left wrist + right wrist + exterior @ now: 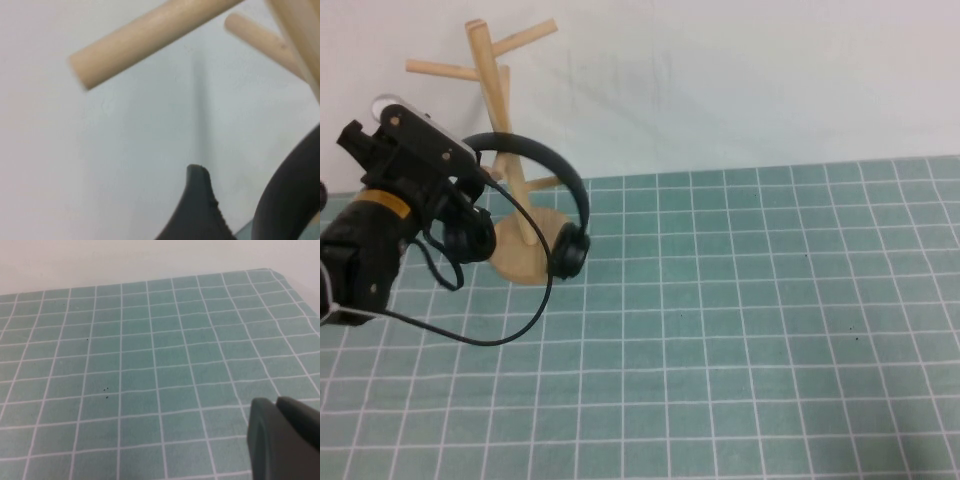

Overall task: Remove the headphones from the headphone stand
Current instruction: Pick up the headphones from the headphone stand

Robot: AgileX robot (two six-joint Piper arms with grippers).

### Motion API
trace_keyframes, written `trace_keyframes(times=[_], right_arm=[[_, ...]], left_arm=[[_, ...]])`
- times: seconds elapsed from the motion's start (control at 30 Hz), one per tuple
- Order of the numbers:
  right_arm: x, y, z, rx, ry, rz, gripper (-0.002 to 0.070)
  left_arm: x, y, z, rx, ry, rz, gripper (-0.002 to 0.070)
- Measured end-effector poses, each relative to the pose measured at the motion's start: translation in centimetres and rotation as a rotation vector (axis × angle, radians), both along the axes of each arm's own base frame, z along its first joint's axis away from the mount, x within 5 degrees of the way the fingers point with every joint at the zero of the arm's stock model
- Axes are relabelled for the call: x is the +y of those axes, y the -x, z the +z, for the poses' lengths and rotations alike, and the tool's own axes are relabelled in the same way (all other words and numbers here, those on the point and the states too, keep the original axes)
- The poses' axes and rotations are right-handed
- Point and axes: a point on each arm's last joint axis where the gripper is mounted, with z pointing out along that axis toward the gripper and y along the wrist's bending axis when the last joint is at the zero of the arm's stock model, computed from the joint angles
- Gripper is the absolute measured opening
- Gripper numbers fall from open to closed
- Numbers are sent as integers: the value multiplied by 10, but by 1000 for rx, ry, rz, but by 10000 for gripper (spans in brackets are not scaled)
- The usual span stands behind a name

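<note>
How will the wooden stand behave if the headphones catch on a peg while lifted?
The headphone stand is tall and slim on a small round base, so probably it tips. It looks light and stiff. The left claw is at the headphones; the right claw hangs over bare mat.

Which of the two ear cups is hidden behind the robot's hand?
The left ear cup: the left hand at the headphones partly covers it. The other cup hangs clear before the headphone stand. The right hand hovers over bare mat.

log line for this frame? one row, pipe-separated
phase: reaching for headphones | left gripper: at headphones headband, beside headphone stand | headphones: around pole, above base | right gripper: parked over green grid mat, away from stand
</note>
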Motion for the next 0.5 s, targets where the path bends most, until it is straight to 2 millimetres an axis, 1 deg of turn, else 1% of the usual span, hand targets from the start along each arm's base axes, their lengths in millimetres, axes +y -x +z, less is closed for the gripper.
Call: trace_keyframes(times=[0.13,0.3,0.4,0.5], right_arm=[[0,0,0,0,0,0,-8],[0,0,0,0,0,0,-8],[0,0,0,0,0,0,-8],[0,0,0,0,0,0,-8]], left_arm=[[-1,-7,-5,3,-25,1,477],[-1,-9,-13,16,-57,-1,475],[-1,-10,-19,14,-109,-10,457],[-1,-12,-22,3,-129,-14,417]])
